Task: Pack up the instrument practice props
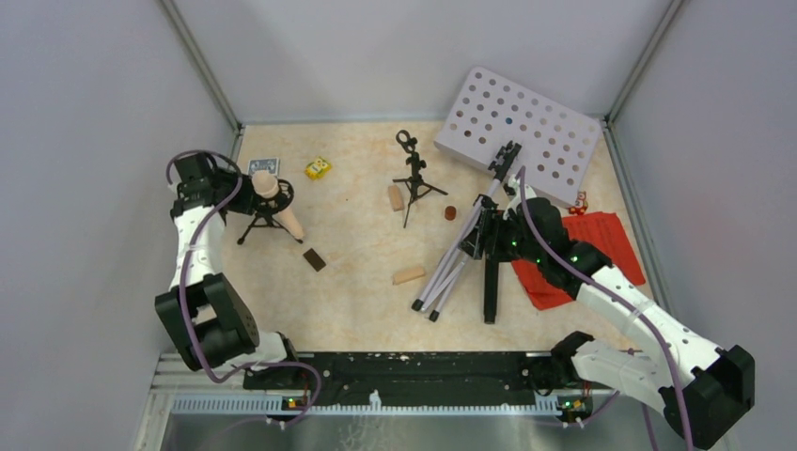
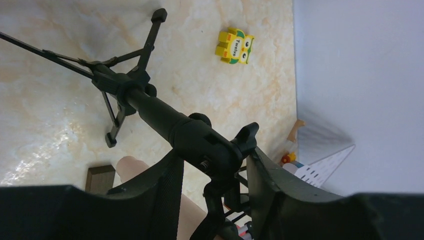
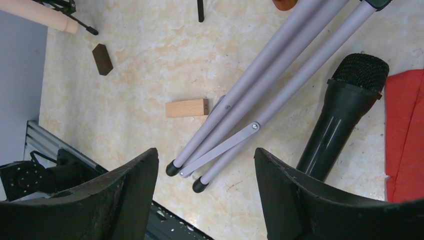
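Observation:
The white perforated music desk (image 1: 522, 132) lies at the back right, its silver tripod legs (image 1: 451, 268) folded towards the front. My right gripper (image 1: 484, 230) hovers open over those legs (image 3: 260, 85), beside the black microphone (image 3: 345, 110) and the red sheet-music pages (image 3: 407, 135). My left gripper (image 1: 254, 193) is shut on the head of a small black tripod (image 2: 130, 90) that carries the beige microphone (image 1: 282, 211). The jaws press on the clamp head and its knob. A second small black tripod (image 1: 412, 178) stands in the middle at the back.
A yellow owl toy (image 1: 318, 168) and a card (image 1: 264, 165) lie at the back left. Tan wooden blocks (image 1: 396, 197) (image 1: 409, 274), a dark block (image 1: 314, 259) and a small brown disc (image 1: 450, 212) are scattered mid-table. Grey walls close three sides.

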Controlling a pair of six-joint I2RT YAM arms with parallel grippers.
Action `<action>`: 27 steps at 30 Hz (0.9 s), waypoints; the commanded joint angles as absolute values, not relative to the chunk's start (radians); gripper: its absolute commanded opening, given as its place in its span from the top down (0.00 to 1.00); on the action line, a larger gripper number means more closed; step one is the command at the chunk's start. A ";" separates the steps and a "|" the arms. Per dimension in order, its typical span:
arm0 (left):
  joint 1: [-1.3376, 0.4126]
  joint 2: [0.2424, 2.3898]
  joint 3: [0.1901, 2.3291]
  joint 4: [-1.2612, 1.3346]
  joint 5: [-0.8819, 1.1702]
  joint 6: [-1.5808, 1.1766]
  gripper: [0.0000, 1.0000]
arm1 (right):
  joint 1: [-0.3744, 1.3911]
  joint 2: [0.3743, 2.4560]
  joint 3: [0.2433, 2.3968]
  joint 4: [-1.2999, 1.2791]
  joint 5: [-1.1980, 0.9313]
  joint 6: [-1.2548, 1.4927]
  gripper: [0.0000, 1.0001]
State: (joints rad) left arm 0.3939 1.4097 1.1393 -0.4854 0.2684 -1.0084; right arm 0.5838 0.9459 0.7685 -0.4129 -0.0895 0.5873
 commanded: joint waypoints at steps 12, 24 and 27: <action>0.243 1.403 1.036 -0.348 0.356 -1.092 0.85 | 0.577 0.943 0.795 -0.399 -0.080 0.601 0.31; -0.016 1.472 1.096 -0.259 0.364 -1.247 0.86 | 0.576 0.921 0.800 -0.431 -0.058 0.605 0.31; -0.024 1.456 1.095 -0.265 0.344 -1.241 0.87 | 0.576 0.917 0.793 -0.427 -0.055 0.610 0.31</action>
State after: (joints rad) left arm -0.0128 1.4879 1.0672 -0.3073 0.3393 -1.1976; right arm 0.5838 0.9421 0.7685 -0.4358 -0.0723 0.5991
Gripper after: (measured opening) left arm 0.192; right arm 0.690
